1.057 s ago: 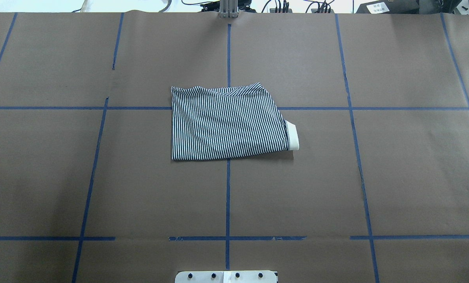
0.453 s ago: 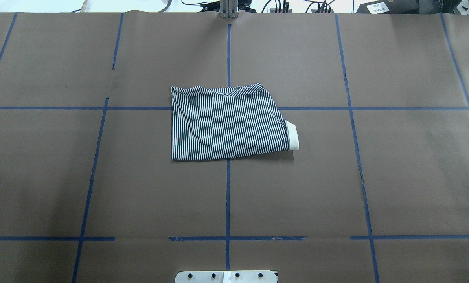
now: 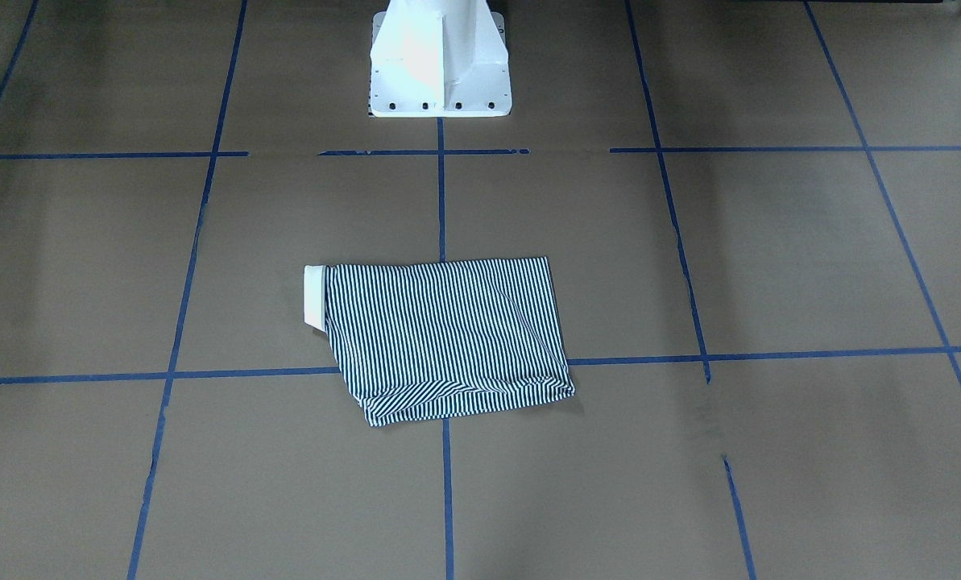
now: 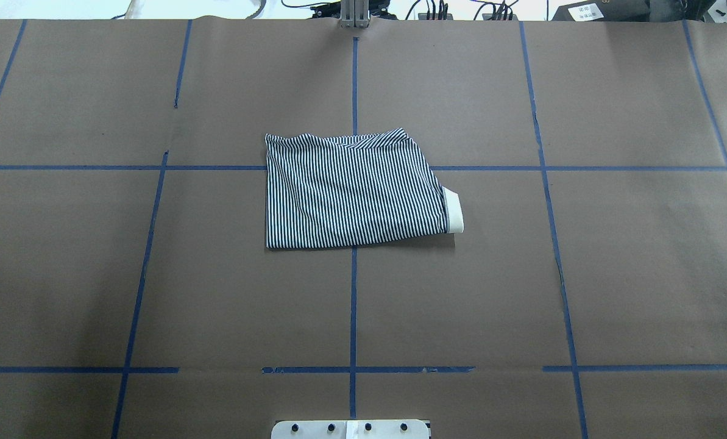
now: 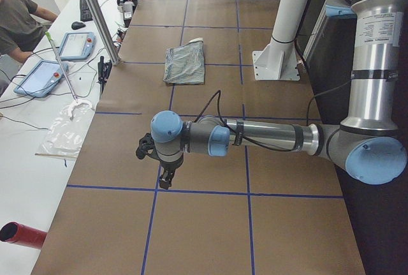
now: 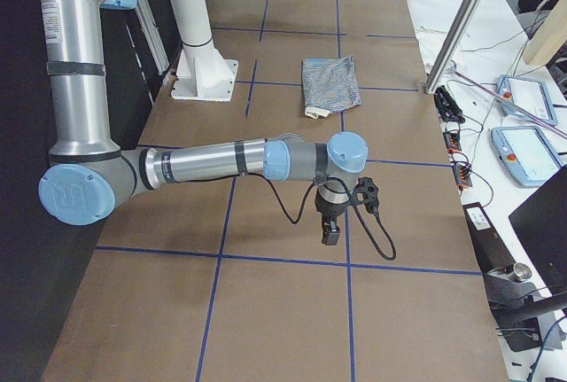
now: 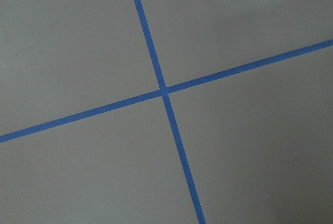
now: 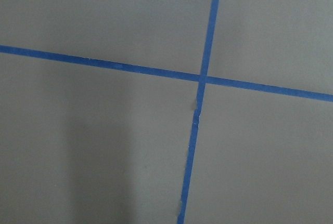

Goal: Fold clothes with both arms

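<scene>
The striped polo shirt (image 4: 354, 192) lies folded into a compact rectangle at the table's middle, its white collar (image 4: 454, 210) sticking out on the right. It also shows in the front-facing view (image 3: 444, 338) and in the side views (image 5: 185, 63) (image 6: 326, 83). My left gripper (image 5: 159, 173) hangs over the table far to the left of the shirt. My right gripper (image 6: 330, 231) hangs far to its right. Both show only in side views, so I cannot tell whether they are open or shut. Neither touches the shirt.
The brown paper table cover (image 4: 156, 292) carries a blue tape grid. The white pedestal base (image 3: 440, 64) stands at the robot's side. Tablets (image 5: 60, 58) and cables lie on the white bench beyond the far edge, where a person sits.
</scene>
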Robot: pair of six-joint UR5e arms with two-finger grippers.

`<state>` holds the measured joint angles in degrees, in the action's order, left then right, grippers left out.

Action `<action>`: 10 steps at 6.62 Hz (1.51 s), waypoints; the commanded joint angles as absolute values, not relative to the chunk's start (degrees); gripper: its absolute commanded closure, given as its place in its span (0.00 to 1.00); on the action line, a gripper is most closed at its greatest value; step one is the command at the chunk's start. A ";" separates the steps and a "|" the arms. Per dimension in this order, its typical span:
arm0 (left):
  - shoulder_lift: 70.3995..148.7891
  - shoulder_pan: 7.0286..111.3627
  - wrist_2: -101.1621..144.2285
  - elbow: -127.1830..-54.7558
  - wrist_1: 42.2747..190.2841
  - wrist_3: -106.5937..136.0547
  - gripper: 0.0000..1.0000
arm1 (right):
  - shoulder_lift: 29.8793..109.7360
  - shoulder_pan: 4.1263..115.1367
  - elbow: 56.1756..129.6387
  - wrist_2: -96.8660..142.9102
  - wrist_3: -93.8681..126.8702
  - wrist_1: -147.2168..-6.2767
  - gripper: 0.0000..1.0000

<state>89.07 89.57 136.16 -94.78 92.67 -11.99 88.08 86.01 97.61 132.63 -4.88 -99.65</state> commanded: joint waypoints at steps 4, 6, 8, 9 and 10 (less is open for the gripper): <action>89.03 89.56 136.41 -95.01 92.90 -12.04 0.00 | 88.24 85.96 97.65 135.70 -4.92 -99.49 0.00; 89.21 89.56 136.84 -96.23 92.99 -12.04 0.00 | 87.98 86.04 97.73 135.79 -4.75 -99.49 0.00; 89.74 89.56 136.85 -98.07 92.99 -11.78 0.00 | 86.93 86.04 97.39 135.70 -4.92 -99.49 0.00; 89.74 89.56 136.85 -98.09 92.99 -11.78 0.00 | 87.27 86.04 97.12 135.70 -4.92 -99.49 0.00; 89.65 89.56 136.58 -97.65 92.90 -11.69 0.00 | 88.06 86.22 98.25 135.62 -4.92 -99.49 0.00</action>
